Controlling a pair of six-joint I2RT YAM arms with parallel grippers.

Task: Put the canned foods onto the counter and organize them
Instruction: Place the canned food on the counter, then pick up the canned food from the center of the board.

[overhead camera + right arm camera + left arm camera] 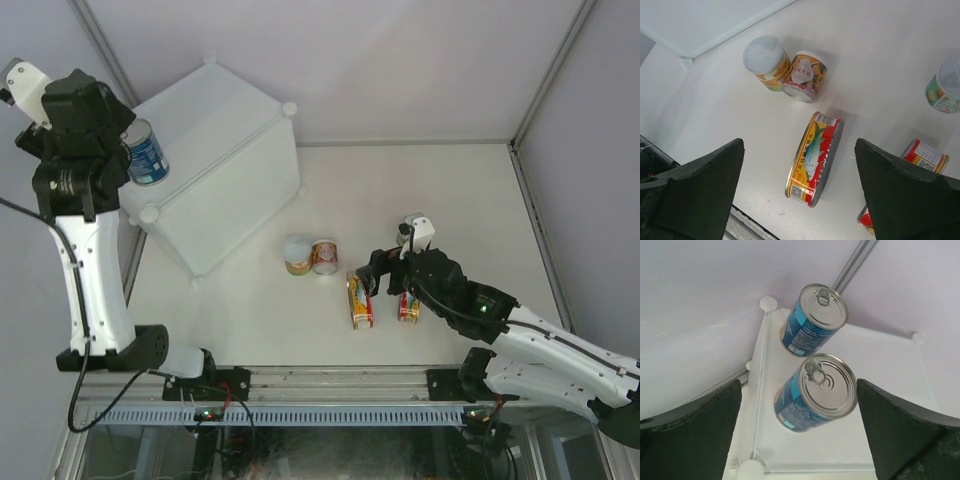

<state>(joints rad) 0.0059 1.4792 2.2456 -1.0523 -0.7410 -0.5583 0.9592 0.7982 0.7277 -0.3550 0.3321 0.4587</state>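
Note:
Two tall blue-labelled cans stand on top of the counter [890, 370], one nearer [815, 392] and one farther [812, 320]. My left gripper [799, 427] hangs open above the nearer can, its fingers apart from it. In the top view only one blue can [147, 153] shows beside the left wrist, on the counter [225, 150]. My right gripper [800, 185] is open over an oval red-and-yellow tin [815, 159] lying on the table, and holds nothing. A second oval tin [927, 155] is partly hidden by the right finger. Both oval tins [359, 300] [409, 306] lie under my right gripper [388, 285].
Two small round cans [297, 255] [324, 257] lie together on the table in front of the counter. A third small can [945, 85] sits to the right, half hidden behind my right wrist in the top view. The table's near edge rail [330, 385] is close to the tins.

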